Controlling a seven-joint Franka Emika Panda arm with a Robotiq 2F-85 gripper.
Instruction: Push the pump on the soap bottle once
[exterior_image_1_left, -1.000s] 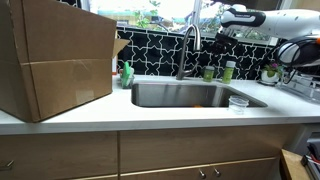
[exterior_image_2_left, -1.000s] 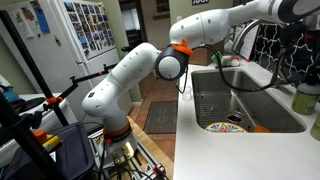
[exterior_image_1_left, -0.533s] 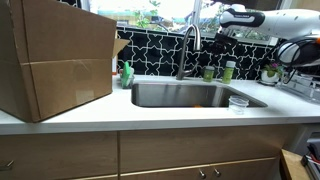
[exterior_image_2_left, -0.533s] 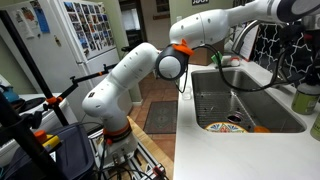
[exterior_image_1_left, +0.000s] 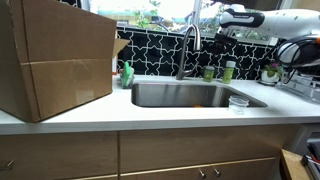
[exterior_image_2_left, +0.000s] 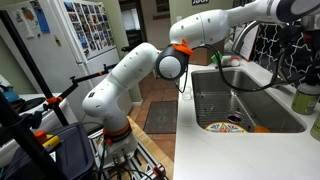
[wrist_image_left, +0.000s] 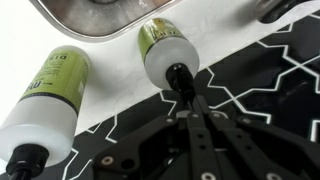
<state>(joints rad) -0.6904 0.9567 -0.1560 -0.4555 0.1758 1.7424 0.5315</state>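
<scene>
change since earlier frames: none visible; arm, bottles and sink contents stand as they were.

item: soap bottle (wrist_image_left: 165, 50), green label, white shoulder, black pump (wrist_image_left: 181, 82). location: back edge of the worktop, behind the sink (exterior_image_1_left: 180, 93), against the patterned tile wall.

item: second bottle (wrist_image_left: 45, 105), same make, just beside the first along the same back edge, not touching it.

item: gripper (wrist_image_left: 192, 108), fingers drawn together into a narrow closed tip, holding nothing, lined up over the pump head. contact with the pump cannot be told from the wrist view.

other: faucet (exterior_image_1_left: 187, 50) near the arm's path; cardboard box (exterior_image_1_left: 55, 60) at the far end of the worktop, well apart.

risks, as judged:
- narrow tip lands off-centre, slides off the pump head, no soap dispensed.
- sideways force during the press tilts the bottle into its neighbour or forward into the sink.
- press held too long or repeated, giving more than one pump.
- wrist or arm brushes the faucet on descent.
</scene>
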